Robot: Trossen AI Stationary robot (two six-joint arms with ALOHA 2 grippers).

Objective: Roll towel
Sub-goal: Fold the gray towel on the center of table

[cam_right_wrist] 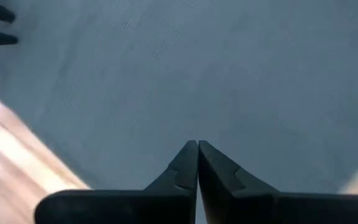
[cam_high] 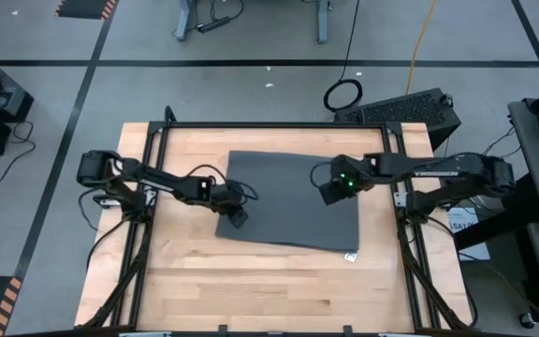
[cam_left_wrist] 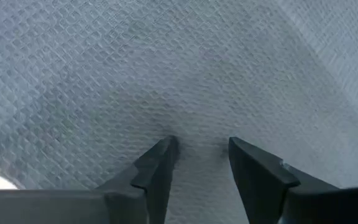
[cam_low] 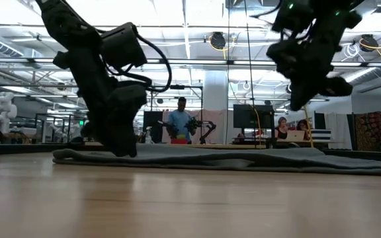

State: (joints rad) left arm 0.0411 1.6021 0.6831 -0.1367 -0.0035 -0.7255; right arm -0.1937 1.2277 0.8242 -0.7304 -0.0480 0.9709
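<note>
Grey towel [cam_high: 293,201] flat, perhaps touched by part-open left hand [cam_left_wrist: 201,149]; right hand [cam_right_wrist: 197,144] closed above

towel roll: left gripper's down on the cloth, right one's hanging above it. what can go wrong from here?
1. The left gripper is down on the towel near its left edge with fingers slightly apart; it may pinch only a small bit of cloth, giving a crooked or loose roll.
2. The right gripper is shut and raised above the towel, holding nothing down, so the cloth could slide across the table instead of rolling.
</note>
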